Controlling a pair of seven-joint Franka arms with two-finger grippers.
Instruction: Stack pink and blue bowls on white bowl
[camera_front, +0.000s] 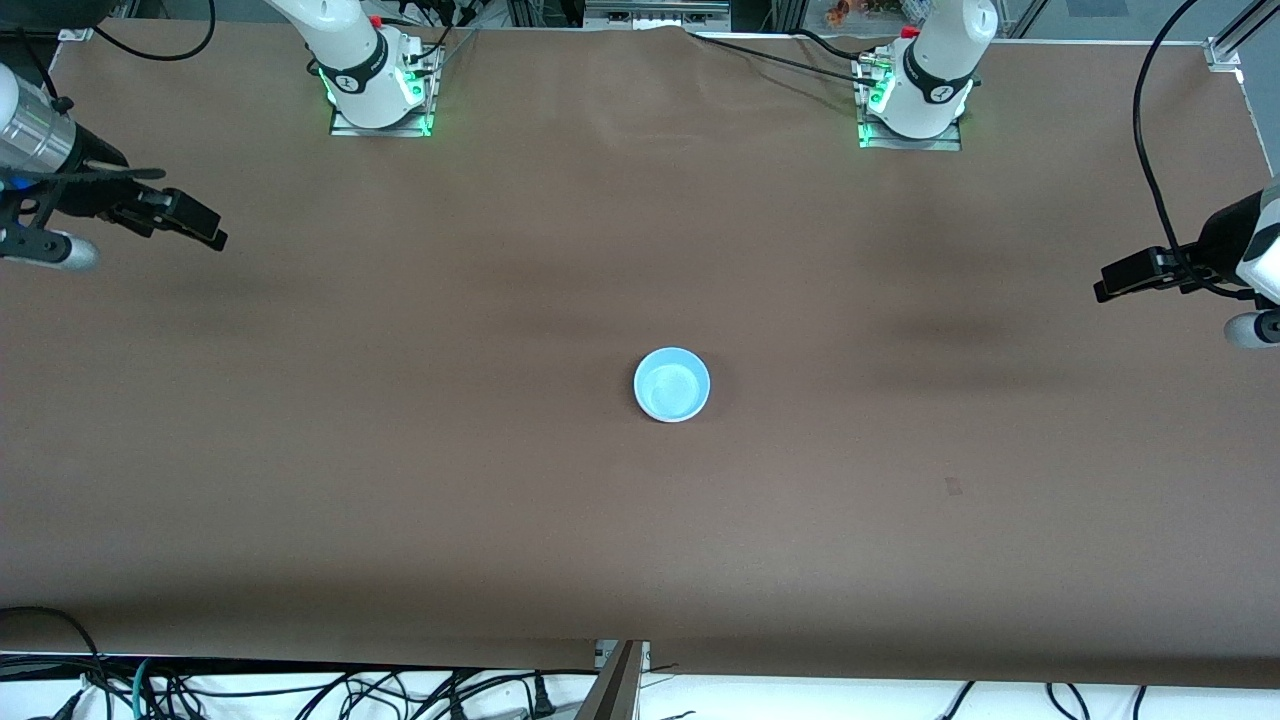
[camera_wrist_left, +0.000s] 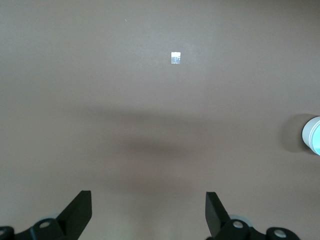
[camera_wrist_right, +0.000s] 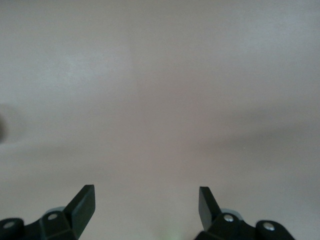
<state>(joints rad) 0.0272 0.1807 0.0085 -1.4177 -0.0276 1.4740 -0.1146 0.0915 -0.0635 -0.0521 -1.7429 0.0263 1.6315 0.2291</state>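
Seemingly the stack is built: in the front view only the blue bowl (camera_front: 672, 384) shows, alone near the middle of the brown table (camera_front: 400, 450), its rim pale, and the pink and white bowls cannot be seen, so I judge they sit nested under it. The right gripper (camera_front: 190, 222) hangs over the right arm's end of the table, the left gripper (camera_front: 1125, 280) over the left arm's end, both well apart from the bowl.

From the left wrist, the fingers (camera_wrist_left: 80, 212) stand wide with nothing between them; the bowl's edge (camera_wrist_left: 312, 135) peeks in, and a small pale tag (camera_wrist_left: 175, 58) lies on the cloth.

From the right wrist, the fingers (camera_wrist_right: 82, 205) are likewise spread and empty over bare table. Retreating well means keeping both arms high and clear of the stack
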